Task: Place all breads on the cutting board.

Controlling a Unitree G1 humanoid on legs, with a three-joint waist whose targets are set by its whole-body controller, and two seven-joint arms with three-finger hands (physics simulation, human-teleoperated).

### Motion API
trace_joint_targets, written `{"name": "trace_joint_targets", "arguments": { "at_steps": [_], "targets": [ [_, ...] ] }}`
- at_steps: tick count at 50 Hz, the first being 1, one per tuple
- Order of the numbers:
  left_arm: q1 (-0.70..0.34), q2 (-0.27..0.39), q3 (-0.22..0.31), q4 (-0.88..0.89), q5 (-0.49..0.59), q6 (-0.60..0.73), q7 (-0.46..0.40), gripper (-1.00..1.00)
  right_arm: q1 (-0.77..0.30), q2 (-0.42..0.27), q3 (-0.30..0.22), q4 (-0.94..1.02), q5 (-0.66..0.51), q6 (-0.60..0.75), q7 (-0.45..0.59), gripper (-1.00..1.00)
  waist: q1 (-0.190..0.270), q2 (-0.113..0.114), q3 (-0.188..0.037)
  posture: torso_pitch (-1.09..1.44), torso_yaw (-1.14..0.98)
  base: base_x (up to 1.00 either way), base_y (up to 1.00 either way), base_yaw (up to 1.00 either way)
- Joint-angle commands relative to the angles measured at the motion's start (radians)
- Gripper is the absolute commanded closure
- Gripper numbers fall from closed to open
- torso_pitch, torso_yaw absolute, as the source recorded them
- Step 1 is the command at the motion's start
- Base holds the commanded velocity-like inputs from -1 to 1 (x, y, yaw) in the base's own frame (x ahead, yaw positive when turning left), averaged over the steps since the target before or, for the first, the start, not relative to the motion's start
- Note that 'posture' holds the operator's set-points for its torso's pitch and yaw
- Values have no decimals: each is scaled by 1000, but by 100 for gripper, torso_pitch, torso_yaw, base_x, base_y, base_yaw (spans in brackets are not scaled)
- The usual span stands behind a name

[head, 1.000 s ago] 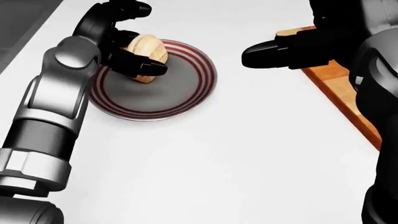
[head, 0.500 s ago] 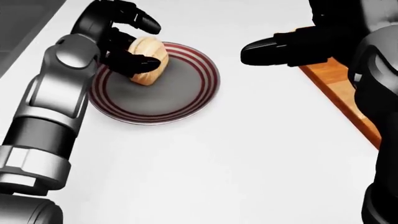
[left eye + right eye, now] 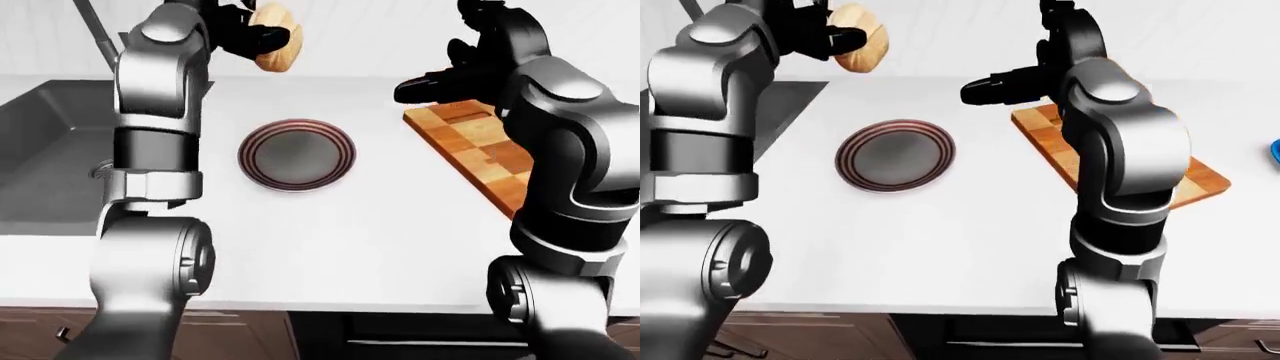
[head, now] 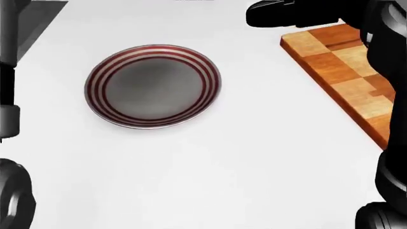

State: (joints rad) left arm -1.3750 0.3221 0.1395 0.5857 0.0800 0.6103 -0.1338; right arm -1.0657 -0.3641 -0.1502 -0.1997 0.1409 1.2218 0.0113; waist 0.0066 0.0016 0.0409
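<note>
A tan round bread [image 3: 275, 46] is held high above the counter in my left hand [image 3: 255, 36], whose black fingers close round it; the right-eye view also has the bread [image 3: 862, 46] at its top left. Below it lies the striped red and grey plate [image 4: 152, 86], with nothing on it. The checkered wooden cutting board [image 4: 347, 71] lies at the right of the head view, bare where it shows. My right hand [image 3: 430, 86] hovers over the board's left end with fingers stretched out, holding nothing.
A grey sink basin [image 3: 50, 150] with a faucet [image 3: 95, 34] sits left of the plate. White counter [image 4: 242, 157] spreads between plate and board. A blue object [image 3: 1275, 150] peeks in at the right edge of the right-eye view.
My left hand has lifted the bread off the plate and out of the head view's top. The right hand has shifted up toward the view's top edge, uncovering more of the board.
</note>
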Motion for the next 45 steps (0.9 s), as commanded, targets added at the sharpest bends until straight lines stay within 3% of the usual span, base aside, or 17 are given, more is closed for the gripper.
{"name": "trace_joint_targets", "arguments": {
  "at_steps": [1,11,12,13,14,15,18,27,28,30,31,35,36,38,39,40,45],
  "targets": [
    [-3,13,4,-63,-37,56,13,100,-69,-26,-2,-18,-16,-19,7,-100,-1,-4,-24,0,0,0,0,0],
    [63,36,-3,-172,-82,110,17,100,-186,-67,6,62,-76,34,53,-100,0,-6,-18,0,0,0,0,0],
    [67,36,-4,-176,-83,110,19,100,-191,-71,7,66,-80,40,59,-100,2,-2,-39,0,0,0,-12,0],
    [69,35,-4,-176,-85,109,21,100,-195,-74,6,68,-84,42,63,-100,2,8,-34,0,0,0,-77,0],
    [69,36,-4,-174,-86,108,21,100,-196,-74,4,68,-87,42,65,-100,-7,48,-25,0,0,0,-80,0],
    [64,36,-6,-167,-86,106,21,100,-199,-72,2,69,-90,42,68,-100,-12,64,-33,0,0,0,-80,0],
    [54,36,-7,-141,-87,91,24,100,-197,-69,0,70,-97,39,73,-100,-15,69,-44,0,0,0,-79,0],
    [46,34,-9,-126,-91,83,29,100,-195,-69,-4,57,-115,46,86,-100,-3,19,-24,0,0,0,-74,0],
    [46,33,-9,-124,-91,81,30,100,-194,-68,-5,55,-117,44,86,-100,7,-16,-13,0,0,0,0,0],
    [44,33,-8,-123,-93,79,32,100,-197,-70,-5,54,-121,43,87,-100,-12,-129,-4,0,0,0,0,0],
    [44,33,-9,-123,-94,79,32,100,-200,-72,-4,56,-124,42,88,-100,2,-81,24,0,0,0,0,0],
    [42,31,-9,-124,-96,82,35,100,-199,-74,-3,50,-130,49,93,-100,5,-69,-6,0,0,0,-5,0],
    [42,31,-10,-129,-97,86,35,100,-199,-74,-6,49,-131,52,94,-100,4,-52,-4,0,0,0,-68,0],
    [43,31,-10,-125,-98,81,35,100,-203,-73,-6,45,-133,58,94,-100,-8,24,25,0,0,0,-57,0],
    [43,30,-10,-126,-98,82,36,100,-201,-74,-5,46,-134,55,96,-100,-11,36,30,0,0,0,0,0],
    [43,30,-11,-130,-98,86,36,100,-199,-73,-4,44,-136,53,96,-100,-13,24,28,0,0,0,0,0],
    [48,32,-10,-139,-99,91,35,100,-200,-71,-2,44,-140,58,100,-100,-11,54,-18,0,0,0,-9,0]
  ]
}}
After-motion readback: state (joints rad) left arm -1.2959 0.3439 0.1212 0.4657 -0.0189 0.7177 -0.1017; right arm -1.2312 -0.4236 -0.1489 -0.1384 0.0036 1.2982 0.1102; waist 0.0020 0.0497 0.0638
